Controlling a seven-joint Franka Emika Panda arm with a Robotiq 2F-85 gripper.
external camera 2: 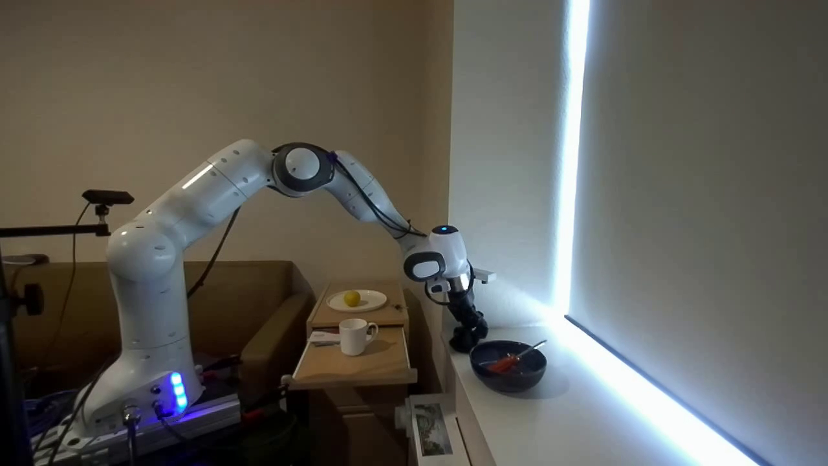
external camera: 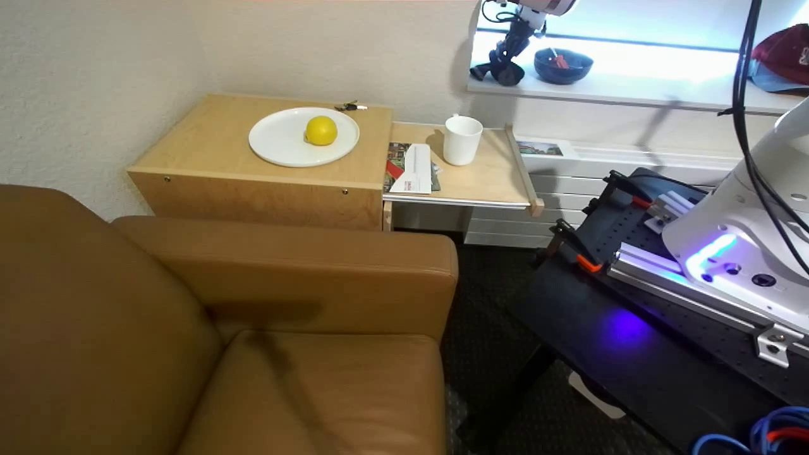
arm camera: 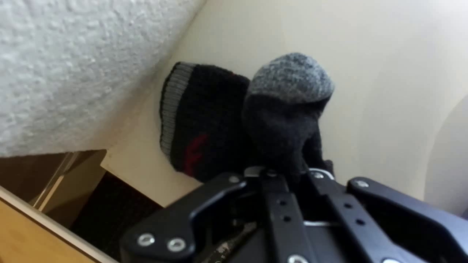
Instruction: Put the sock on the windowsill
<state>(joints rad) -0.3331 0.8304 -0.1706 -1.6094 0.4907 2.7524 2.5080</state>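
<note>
Black knit sock (arm camera: 234, 117), one; grey toe or heel patch, grey ribbed cuff, red mark. Located at the walled end of the windowsill (external camera 2: 550, 427), over its surface; whether its full weight rests there cannot be told.

Fingers (arm camera: 284, 210), one pair, black; drawn narrow on the bunched middle of the sock, low over the walled end of the windowsill.

White arm (external camera 2: 242, 169), jointed; base well apart from the windowsill, far end bent down over it.

Dark bowl (external camera 2: 514, 383); on the windowsill, near its walled end, just beside the sock. Contains one utensil (external camera 2: 503, 364), red and silver, tilted, shaft projecting past the rim; exact kind cannot be told.

Maroon cap (external camera: 784, 57), partly cut off; on the windowsill, well along from the walled end.

Wooden counter (external camera: 189, 126); near the walled end of the windowsill. Bears a white plate (external camera: 272, 136) holding one round yellow item (external camera: 321, 131), with keys (external camera: 347, 106) just beside the plate.

Pull-out shelf (external camera: 486, 183), wood; alongside the windowsill and lower. Bears a white mug (external camera: 461, 142), upright, and printed papers (external camera: 414, 167).

White radiator (external camera: 505, 234), slatted; below the windowsill. Printed picture (external camera 2: 432, 430) at its top.

Tan sofa (external camera: 316, 265); well apart from the windowsill.
</note>
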